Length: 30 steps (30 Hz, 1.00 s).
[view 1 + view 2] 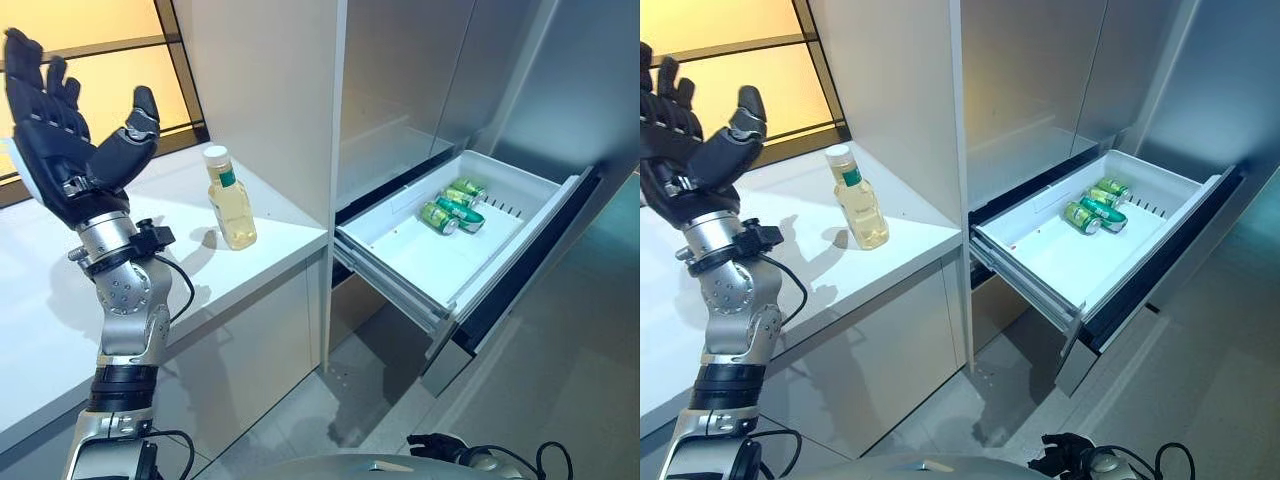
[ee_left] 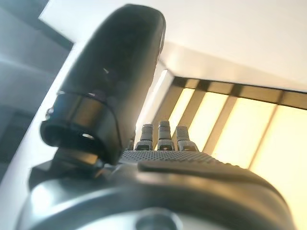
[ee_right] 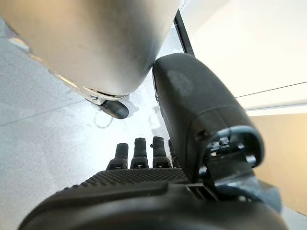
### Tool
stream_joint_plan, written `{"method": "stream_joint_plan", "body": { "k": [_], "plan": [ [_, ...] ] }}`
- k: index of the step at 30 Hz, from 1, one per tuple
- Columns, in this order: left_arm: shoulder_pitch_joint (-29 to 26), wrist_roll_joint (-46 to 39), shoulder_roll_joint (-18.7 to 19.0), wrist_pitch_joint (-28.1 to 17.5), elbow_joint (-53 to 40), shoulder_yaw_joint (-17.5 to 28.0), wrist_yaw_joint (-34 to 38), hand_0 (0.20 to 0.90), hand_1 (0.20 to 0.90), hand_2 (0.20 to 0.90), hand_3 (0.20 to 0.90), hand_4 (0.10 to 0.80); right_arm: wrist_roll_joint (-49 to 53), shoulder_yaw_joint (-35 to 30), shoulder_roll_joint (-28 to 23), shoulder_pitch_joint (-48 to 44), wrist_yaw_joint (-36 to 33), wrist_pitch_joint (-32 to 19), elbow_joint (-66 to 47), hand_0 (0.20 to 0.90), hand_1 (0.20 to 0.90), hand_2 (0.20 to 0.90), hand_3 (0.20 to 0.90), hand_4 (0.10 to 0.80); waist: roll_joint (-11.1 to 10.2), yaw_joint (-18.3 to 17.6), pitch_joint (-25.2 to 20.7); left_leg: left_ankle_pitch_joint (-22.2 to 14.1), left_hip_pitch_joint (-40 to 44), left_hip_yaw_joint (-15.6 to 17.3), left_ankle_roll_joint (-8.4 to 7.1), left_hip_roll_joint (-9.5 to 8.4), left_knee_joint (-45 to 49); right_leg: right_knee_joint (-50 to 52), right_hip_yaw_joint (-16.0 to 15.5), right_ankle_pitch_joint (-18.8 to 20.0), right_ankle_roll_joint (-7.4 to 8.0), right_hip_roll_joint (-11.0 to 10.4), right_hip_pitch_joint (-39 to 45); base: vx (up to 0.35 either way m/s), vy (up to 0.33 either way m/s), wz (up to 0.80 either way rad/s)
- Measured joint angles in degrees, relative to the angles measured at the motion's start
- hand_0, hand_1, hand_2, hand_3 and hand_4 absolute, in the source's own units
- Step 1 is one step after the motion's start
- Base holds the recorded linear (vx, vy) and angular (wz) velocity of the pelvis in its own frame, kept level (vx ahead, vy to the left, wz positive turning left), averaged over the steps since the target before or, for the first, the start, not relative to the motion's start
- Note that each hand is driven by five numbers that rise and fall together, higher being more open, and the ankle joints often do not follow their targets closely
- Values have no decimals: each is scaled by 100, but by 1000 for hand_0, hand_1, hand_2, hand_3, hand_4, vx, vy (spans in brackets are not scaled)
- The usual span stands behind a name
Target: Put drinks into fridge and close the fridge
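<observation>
A clear bottle [image 1: 231, 205] of yellow drink with a white cap stands upright on the white counter [image 1: 280, 235], near the fridge side. My left hand [image 1: 60, 140] is raised above the counter to the bottle's left, open, fingers spread, holding nothing and well apart from it. The fridge's white drawer [image 1: 430, 262] is pulled out low on the right, with green cans [image 1: 452, 208] lying at its back. My right hand [image 3: 139, 179] hangs low over the grey floor, fingers straight and empty.
The tall grey fridge front [image 1: 420, 80] rises above the drawer. A white cabinet wall [image 1: 270, 90] stands between counter and fridge. A lit yellow window [image 1: 110, 70] runs behind the counter. Grey floor [image 1: 330, 410] lies below the open drawer.
</observation>
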Motion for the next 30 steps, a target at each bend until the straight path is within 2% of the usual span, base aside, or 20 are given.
{"method": "stream_joint_plan", "body": {
  "k": [6,15,30],
  "plan": [
    [0,7,2,244,408,-144,-19,900,900,900,900,800,-11,0,-1,0,-2,25,-68,900,900,900,900,800,29,-137,-16,0,11,34,0,5,2,24,18,2,0,4,11,0,0,0],
    [1,10,0,611,1006,-232,-133,900,900,900,900,800,-65,-1,4,1,-1,20,-81,900,900,900,900,800,29,-157,-15,0,14,40,0,8,-2,24,22,2,0,6,14,0,0,0],
    [1,-4,1,706,1234,-295,-592,900,900,900,900,800,-122,-3,5,2,9,24,-81,900,900,900,900,800,35,-148,-7,1,43,77,-1,11,-8,12,43,-17,29,7,23,0,0,0]
  ]
}}
